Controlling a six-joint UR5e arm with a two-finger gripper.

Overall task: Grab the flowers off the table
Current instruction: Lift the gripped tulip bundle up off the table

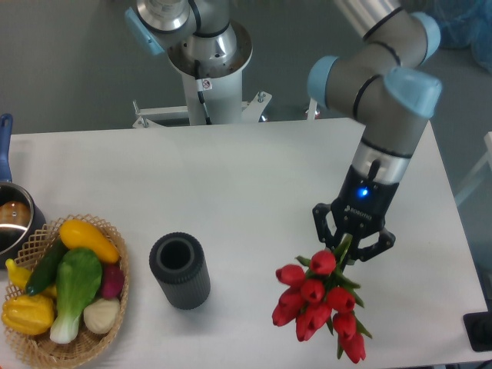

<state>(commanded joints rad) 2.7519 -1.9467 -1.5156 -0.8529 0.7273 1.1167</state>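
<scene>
A bunch of red tulips (pixel 317 301) with green stems is at the front right of the white table (pixel 231 177). My gripper (pixel 346 250) is directly above the stem end, with its fingers closed around the green stems. The red heads hang down and forward below the gripper, toward the table's front edge. The bunch hangs in the air, well above the table. The stems' upper part is hidden inside the gripper.
A dark grey ribbed cylinder vase (pixel 180 270) stands upright at front centre. A wicker basket (pixel 69 350) with colourful vegetables is at the front left. A pot (pixel 11 223) with a blue handle sits at the left edge. The arm's base (pixel 207 54) is at the back.
</scene>
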